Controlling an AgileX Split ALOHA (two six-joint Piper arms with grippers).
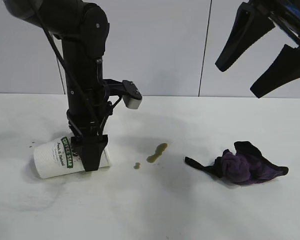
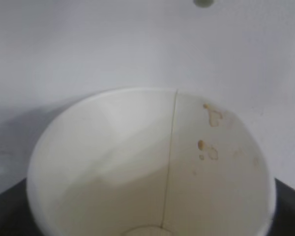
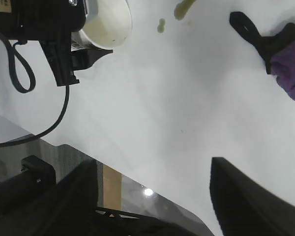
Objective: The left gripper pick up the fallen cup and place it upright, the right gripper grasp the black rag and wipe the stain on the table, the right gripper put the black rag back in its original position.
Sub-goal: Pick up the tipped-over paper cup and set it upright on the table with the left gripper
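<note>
Jaws of our left gripper (image 1: 91, 159) are closing around the mouth end of the cup (image 1: 57, 160), which is lying on its side near the worktop's (image 1: 150, 210) left edge; whether the grip is firm, we cannot tell. Our right gripper (image 1: 262, 57) is hanging high over the right side, jaws spread wide. Between them the stain (image 1: 156, 153) is sitting mid-worktop, the black rag (image 1: 242, 165) crumpled toward the right edge.

From the left wrist, we are looking straight into the cup (image 2: 152, 172), brown drips marking its inner wall.

From the right wrist, we are seeing the rag (image 3: 280, 59), stain (image 3: 183, 7) and cup (image 3: 108, 22) apart from one another.
</note>
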